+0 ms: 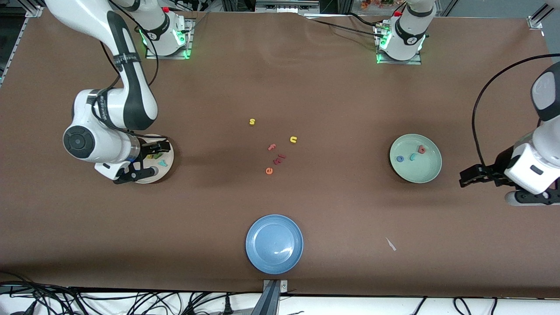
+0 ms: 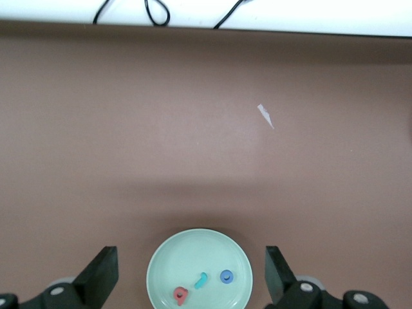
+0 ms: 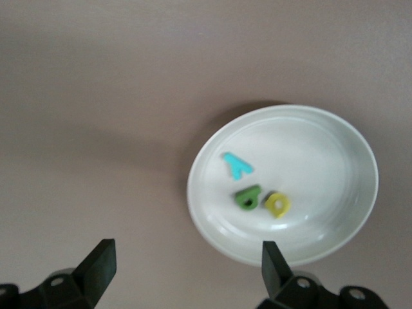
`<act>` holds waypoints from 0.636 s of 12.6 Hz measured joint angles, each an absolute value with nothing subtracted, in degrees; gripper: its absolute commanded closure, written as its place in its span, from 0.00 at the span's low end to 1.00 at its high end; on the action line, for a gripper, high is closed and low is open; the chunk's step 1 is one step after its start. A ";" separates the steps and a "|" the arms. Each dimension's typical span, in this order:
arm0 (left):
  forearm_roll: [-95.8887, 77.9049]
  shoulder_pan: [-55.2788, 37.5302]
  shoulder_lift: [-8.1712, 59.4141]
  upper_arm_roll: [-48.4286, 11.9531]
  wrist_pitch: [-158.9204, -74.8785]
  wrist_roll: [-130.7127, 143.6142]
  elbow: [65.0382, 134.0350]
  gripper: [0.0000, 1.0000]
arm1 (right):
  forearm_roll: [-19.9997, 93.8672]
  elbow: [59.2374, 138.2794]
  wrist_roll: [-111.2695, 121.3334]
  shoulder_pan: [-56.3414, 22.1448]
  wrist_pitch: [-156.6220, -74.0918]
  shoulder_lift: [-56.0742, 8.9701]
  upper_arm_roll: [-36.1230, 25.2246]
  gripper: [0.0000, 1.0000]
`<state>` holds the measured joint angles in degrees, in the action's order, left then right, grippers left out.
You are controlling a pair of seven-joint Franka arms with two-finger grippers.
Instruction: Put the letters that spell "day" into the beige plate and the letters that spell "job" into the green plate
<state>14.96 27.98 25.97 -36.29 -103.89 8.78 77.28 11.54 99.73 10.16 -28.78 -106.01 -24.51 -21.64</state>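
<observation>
The beige plate (image 1: 169,156) (image 3: 309,145) lies at the right arm's end of the table, partly hidden by that arm. In it lie the teal "y" (image 3: 237,165) (image 1: 162,163), the green "d" (image 3: 248,197) and the yellow "a" (image 3: 278,204). My right gripper (image 1: 148,160) (image 3: 187,257) hangs open and empty over the plate's edge. The green plate (image 1: 420,171) (image 2: 193,250) holds the coral "b" (image 1: 421,149) (image 2: 181,295), the teal "j" (image 1: 412,156) (image 2: 201,279) and the blue "o" (image 1: 400,159) (image 2: 226,277). My left gripper (image 1: 466,178) (image 2: 190,257) is open and empty, raised beside the green plate toward the left arm's end.
Loose letters lie mid-table: a yellow "s" (image 1: 252,121), a yellow "n" (image 1: 293,139), a coral "f" (image 1: 271,147), a red piece (image 1: 280,158) and an orange "e" (image 1: 269,171). A blue plate (image 1: 262,258) sits nearest the front camera. A white scrap (image 1: 390,244) (image 2: 265,115) lies nearby.
</observation>
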 measured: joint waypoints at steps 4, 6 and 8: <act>14.96 27.82 25.97 -37.02 -102.08 4.44 73.06 0.00 | 11.53 95.73 7.30 -28.97 -98.63 -23.31 -21.52 0.00; 14.96 27.82 25.98 -37.06 -100.73 3.75 71.82 0.00 | 10.89 94.60 6.92 -29.02 -95.98 -22.50 -21.52 0.00; 13.92 27.67 26.02 -37.51 -98.96 3.73 71.71 0.00 | 8.97 93.70 4.64 -28.80 -94.77 -20.62 -20.48 0.00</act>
